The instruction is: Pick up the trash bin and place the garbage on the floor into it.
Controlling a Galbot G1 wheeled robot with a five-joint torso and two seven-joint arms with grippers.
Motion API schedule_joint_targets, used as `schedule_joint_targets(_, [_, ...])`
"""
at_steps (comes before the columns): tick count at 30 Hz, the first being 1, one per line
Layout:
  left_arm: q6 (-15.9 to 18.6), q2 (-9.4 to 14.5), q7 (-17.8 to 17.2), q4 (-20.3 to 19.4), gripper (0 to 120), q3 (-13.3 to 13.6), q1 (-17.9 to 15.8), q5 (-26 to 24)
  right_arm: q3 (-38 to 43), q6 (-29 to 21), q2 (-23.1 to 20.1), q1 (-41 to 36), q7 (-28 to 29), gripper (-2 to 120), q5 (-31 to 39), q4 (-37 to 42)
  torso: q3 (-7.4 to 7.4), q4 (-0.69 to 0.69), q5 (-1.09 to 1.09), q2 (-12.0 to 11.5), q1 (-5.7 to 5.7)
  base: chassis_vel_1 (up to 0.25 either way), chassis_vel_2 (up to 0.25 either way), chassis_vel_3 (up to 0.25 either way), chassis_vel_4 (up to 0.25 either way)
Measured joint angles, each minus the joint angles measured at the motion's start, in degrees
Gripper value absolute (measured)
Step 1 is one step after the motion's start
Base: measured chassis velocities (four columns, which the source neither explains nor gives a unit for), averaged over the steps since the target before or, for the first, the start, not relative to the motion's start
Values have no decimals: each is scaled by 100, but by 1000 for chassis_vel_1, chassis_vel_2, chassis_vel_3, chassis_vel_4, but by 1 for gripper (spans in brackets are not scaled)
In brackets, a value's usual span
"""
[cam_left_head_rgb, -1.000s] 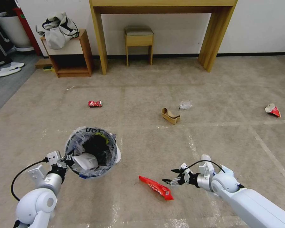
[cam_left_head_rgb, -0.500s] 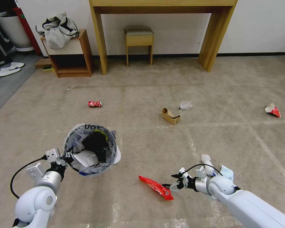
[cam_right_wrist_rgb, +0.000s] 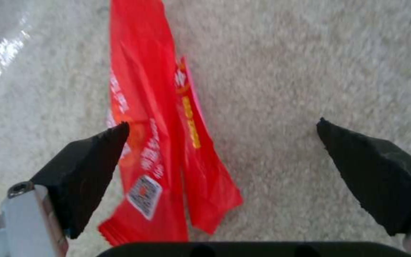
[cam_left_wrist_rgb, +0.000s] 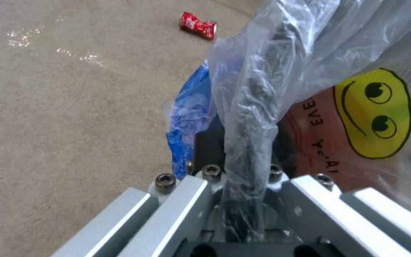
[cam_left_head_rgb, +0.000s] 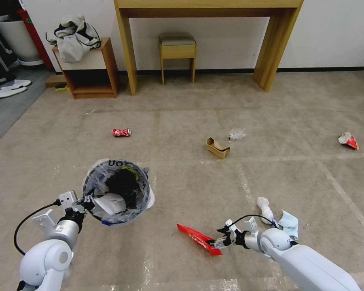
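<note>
Carpet (cam_left_head_rgb: 198,182) holds the red foil wrapper (cam_left_head_rgb: 199,239) at 6 o'clock; the right end effector (cam_left_head_rgb: 216,241), fingers spread wide, straddles its near end. The left end effector (cam_left_head_rgb: 86,203) clamps the trash bin (cam_left_head_rgb: 116,191) rim at 7 o'clock.

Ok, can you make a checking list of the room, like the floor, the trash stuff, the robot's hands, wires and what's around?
Surface: beige carpet with shiny tape lines.
Job's things: trash bin held off the floor, holding a white slipper; red foil wrapper, soda can, cardboard scrap, clear plastic wad and face mask lie on the carpet.
Clutter: a red-and-white scrap far right.
Grippers: left gripper shut on the bin's rim and bag; right gripper open, fingers straddling the wrapper's end.
Cables: black cable looping at the left wrist, another at the right.
Surroundings: wooden desk, stool, low shelf with bundled cloth.
</note>
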Motion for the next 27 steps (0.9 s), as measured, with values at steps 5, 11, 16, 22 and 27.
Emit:
schedule_joint_targets(5, [-9,-6,20,47,0,0,-28,-2,-20,26,110,45,-25,100,-74,-150,-1,-3,-5,1,0,0,0,0,0])
schedule_joint_targets(11, [-34,-24,39,94,0,3,-58,-2,-72,47,219,121,-30,100,-158,-308,-3,-5,-6,2,-1,0,0,0,0])
schedule_joint_targets(16, [-65,-28,57,112,0,-22,-48,-1,-131,96,297,200,-42,100,-225,-439,-3,-4,-7,3,-2,0,0,0,0])
schedule_joint_targets(22, [-91,-54,74,135,0,-31,-30,10,-167,117,355,238,-42,100,-255,-490,-2,-2,-5,3,-1,0,0,0,0])
schedule_joint_targets(27, [-113,-67,78,159,0,-26,-40,16,-204,120,423,240,18,100,-332,-514,-2,-4,-7,3,-2,0,0,0,0])
